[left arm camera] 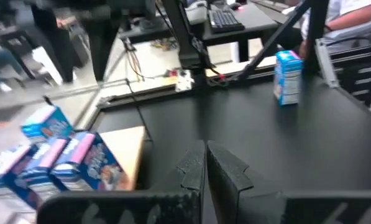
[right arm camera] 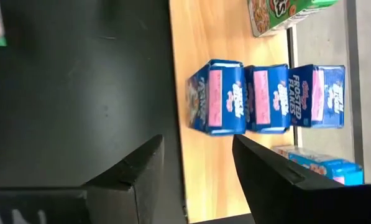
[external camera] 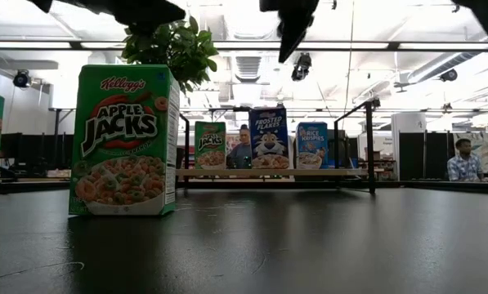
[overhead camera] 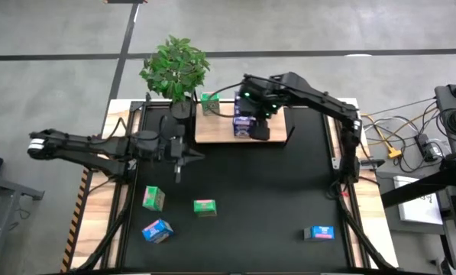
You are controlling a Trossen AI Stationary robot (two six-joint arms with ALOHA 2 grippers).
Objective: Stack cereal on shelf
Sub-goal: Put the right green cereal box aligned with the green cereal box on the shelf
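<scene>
Overhead, right claw (overhead camera: 260,131) hiding shelf (overhead camera: 212,131) cartons, wrist view reveals three

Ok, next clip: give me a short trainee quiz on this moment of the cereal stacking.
1. True or false: the right gripper, above the shelf, is holding a carton.
2. How many cereal cartons lie on the black mat, off the shelf? A) two B) four C) six
3. Fill in: the fingers of the left gripper, over the mat, are ___.

Key:
1. False; its fingers are open with nothing between them.
2. B; two green and two blue.
3. Shut.
</scene>
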